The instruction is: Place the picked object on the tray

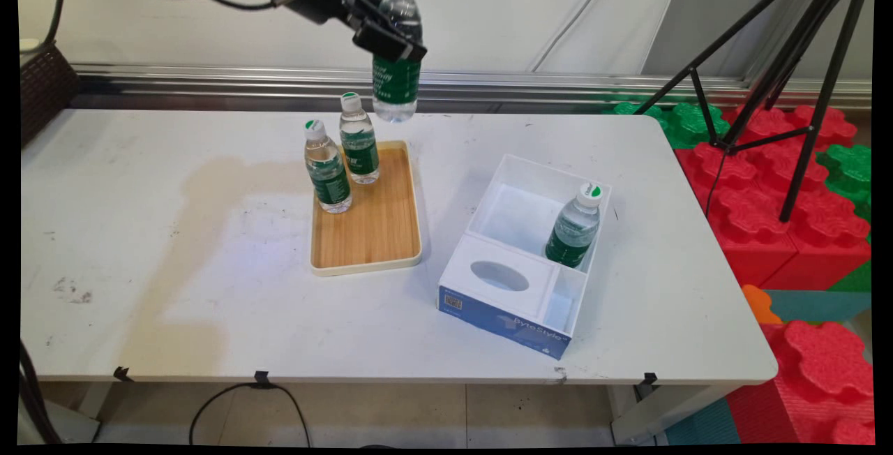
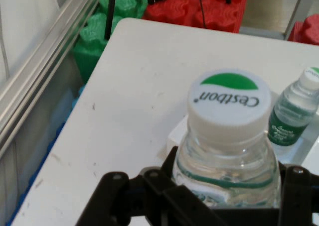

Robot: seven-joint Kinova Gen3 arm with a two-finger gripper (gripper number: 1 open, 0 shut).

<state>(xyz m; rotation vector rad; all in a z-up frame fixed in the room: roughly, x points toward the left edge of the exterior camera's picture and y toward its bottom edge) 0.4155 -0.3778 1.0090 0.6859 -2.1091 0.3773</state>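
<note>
Arm: mostly running out of frame at the top edge. Gripper (image 1: 388, 35): fingers pinching a water bottle (image 1: 397, 57) at mid-body, holding it aloft above the tray (image 1: 368, 212). Tray: carrying two bottles (image 1: 327, 166) (image 1: 358, 137). White box (image 1: 520, 252): containing a fourth bottle (image 1: 574, 226). All sitting on a scuffed white table (image 1: 174, 245); foam blocks (image 1: 767, 190) and tripod (image 1: 781, 57) standing right.

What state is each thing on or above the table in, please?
Gripper: shut on the held bottle, high over the table's far side.
Held bottle: capped, upright, lifted.
Two tray bottles: capped, upright on the wooden tray.
Box bottle: capped, leaning in the white box.
</note>
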